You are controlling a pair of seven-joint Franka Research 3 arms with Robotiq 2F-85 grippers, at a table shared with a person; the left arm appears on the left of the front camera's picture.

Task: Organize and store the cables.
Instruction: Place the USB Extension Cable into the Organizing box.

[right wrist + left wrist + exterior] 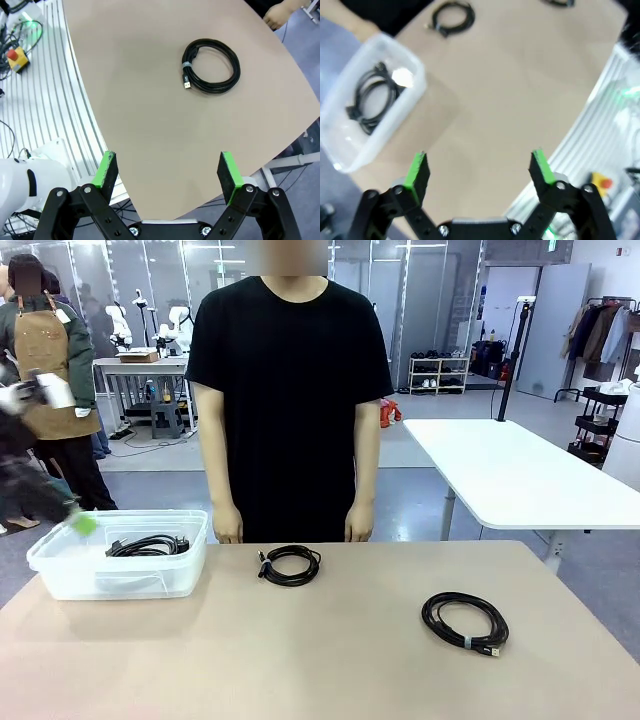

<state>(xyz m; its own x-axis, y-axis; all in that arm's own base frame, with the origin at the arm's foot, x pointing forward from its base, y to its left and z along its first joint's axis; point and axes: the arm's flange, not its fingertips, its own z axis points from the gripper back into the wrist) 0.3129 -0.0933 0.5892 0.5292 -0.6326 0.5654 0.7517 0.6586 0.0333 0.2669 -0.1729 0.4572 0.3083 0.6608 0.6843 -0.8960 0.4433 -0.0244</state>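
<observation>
Fingers (417, 172) of left gripper (479, 170) spread wide, empty; right gripper (169, 172) same. One cable (148, 545) coiled inside clear bin (60, 575). Second cable (290, 565) on table (330, 660) just beside bin. Third cable (465, 622) well apart from bin, opposite side. Person (290, 390) stands near bin at far table edge, arms hanging.

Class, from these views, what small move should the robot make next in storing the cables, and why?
Probably lower the open right claw onto the loose coil ahead of it: it holds nothing, and a stored coil already lies in the bin.
</observation>
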